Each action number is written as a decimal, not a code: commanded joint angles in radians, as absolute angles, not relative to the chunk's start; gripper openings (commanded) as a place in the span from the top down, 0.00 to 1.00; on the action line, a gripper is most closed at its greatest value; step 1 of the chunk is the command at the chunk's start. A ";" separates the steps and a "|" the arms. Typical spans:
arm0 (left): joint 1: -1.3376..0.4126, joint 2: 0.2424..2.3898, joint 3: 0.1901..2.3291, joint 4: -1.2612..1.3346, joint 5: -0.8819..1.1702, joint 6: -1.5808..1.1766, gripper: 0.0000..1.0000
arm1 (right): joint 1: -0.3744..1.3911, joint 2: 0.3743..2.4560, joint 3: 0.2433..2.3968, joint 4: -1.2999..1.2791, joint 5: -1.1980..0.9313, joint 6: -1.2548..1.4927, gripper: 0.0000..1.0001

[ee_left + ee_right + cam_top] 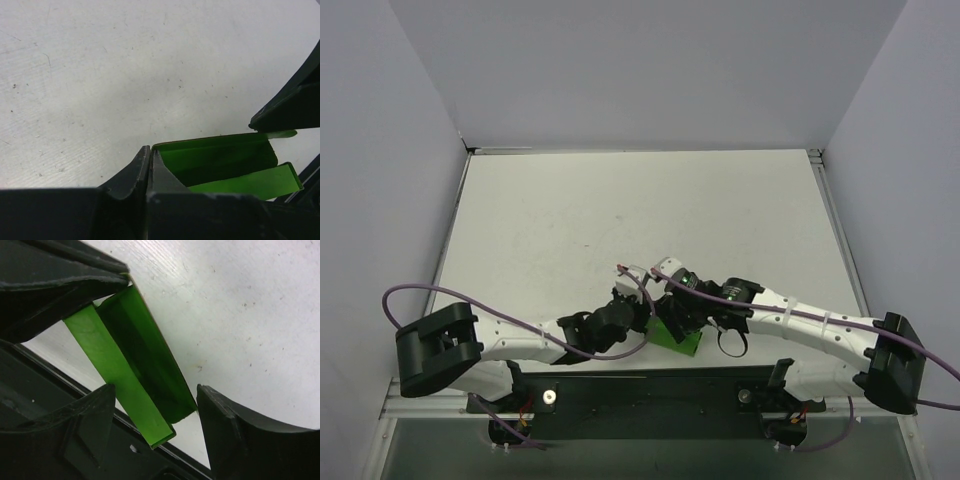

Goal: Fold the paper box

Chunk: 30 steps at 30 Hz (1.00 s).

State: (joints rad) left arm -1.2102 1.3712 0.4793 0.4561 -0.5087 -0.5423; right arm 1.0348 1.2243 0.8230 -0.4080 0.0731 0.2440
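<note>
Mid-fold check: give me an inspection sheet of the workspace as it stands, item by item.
Surface: white table top, lightly speckled and scratched.
Job's things: bright green card box, at the near edge between the arms, still open, one long flap standing out.
Clutter: nothing seen.
Grippers: left gripper shut, apparently pinching the box's end wall; right gripper open, a finger on either side of the other end.
Cables: purple cables loop off both arms, one loop close by the grippers.
Surroundings: plain pale walls on three sides; black mounting rail at the near edge.
</note>
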 commanded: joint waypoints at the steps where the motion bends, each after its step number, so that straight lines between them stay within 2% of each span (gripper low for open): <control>1: -1.227 1.424 0.411 0.089 -0.462 -0.517 1.00 | 1.034 1.091 0.864 -0.411 0.185 0.359 0.35; 8: -1.236 1.378 0.385 0.109 -0.476 -0.520 1.00 | 1.017 0.973 0.802 -0.436 0.175 0.405 0.35; 12: -1.238 1.315 0.361 0.129 -0.489 -0.520 1.00 | 1.014 0.994 0.802 -0.410 0.104 0.367 0.29; 15: -1.236 1.264 0.347 0.129 -0.491 -0.525 1.00 | 1.003 1.055 0.804 -0.413 0.106 0.383 0.28; 19: -1.235 1.210 0.334 0.118 -0.494 -0.526 1.00 | 1.014 1.107 0.795 -0.329 0.055 0.387 0.33; 20: -1.235 1.194 0.331 0.117 -0.492 -0.528 1.00 | 1.022 1.123 0.796 -0.316 0.049 0.390 0.35; 21: -1.235 1.186 0.325 0.120 -0.492 -0.526 1.00 | 1.023 1.134 0.799 -0.301 0.038 0.394 0.42; 30: -1.230 1.147 0.321 0.101 -0.499 -0.537 1.00 | 1.094 1.319 0.853 -0.193 -0.058 0.462 0.56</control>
State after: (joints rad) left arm -1.2308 1.1778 0.3256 0.1196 -0.4866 -0.5388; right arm 1.0687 1.2579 0.8082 -0.2409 -0.0135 0.4191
